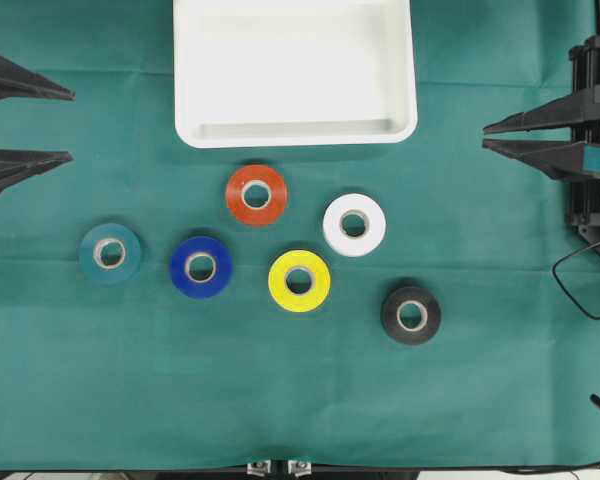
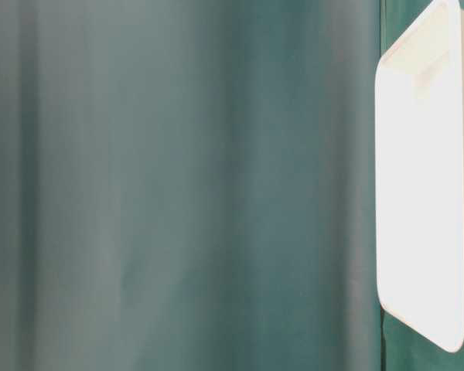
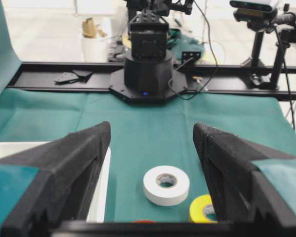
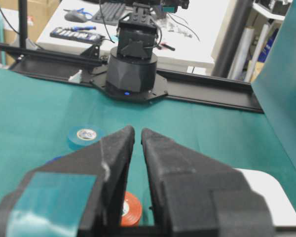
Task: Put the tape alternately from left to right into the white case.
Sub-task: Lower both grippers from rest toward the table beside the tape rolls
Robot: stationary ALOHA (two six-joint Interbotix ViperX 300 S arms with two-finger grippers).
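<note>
i see six small rolls of electrical tape [image 1: 256, 194] lying flat and spaced apart on the green worktop [image 1: 80, 380], easy to pick singly, just below the empty shallow white plastic case [image 1: 295, 132]. left end effector [image 1: 68, 125] parted, empty; right end effector [image 1: 486, 136] nearly closed, empty.

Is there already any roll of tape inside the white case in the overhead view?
No, the white case holds nothing, and all six rolls, such as the red-orange roll, lie on the green cloth below it.
</note>
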